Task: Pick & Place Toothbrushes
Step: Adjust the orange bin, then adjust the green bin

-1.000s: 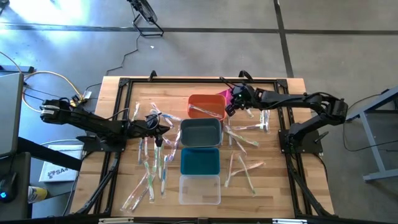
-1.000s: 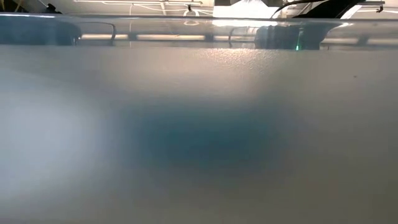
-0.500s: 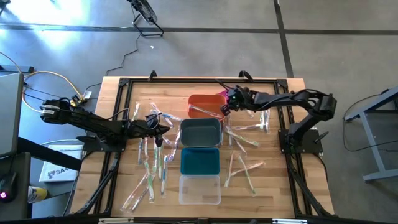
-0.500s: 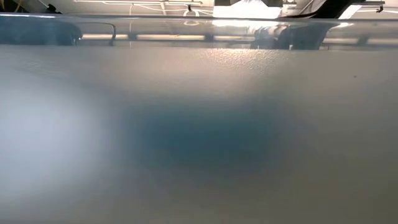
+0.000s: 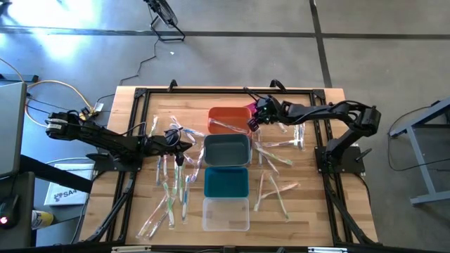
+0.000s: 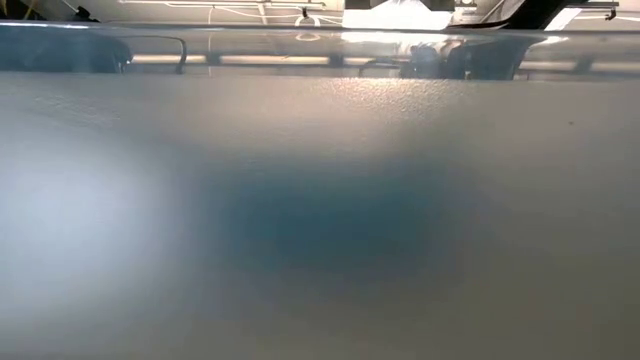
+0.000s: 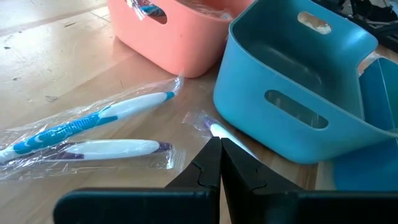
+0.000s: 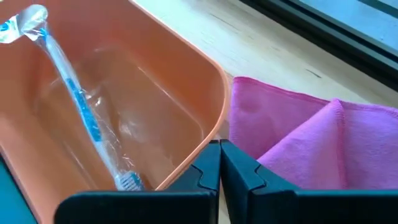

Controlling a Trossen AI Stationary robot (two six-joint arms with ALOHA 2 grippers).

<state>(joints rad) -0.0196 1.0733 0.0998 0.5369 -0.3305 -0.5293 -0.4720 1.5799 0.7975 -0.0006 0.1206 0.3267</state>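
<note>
We read no labels — toothbrushes (image 7: 93,118) white-blue in clear wrap; left gripper (image 7: 220,163) and right gripper (image 8: 219,163) jaws closed, empty.

Left arm: stretched low from the table's left side toward centre | left gripper (image 5: 184,143): fingers (image 7: 208,165) pressed together, tips pointing down and forward | Right arm: elbow bent, reaching in from the right | right gripper (image 5: 253,121): fingers (image 8: 210,167) closed, nothing between them

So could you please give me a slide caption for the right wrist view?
Shut right pincer at the orange bin rim, one wrapped blue toothbrush inside, magenta cloth beside it.
</note>
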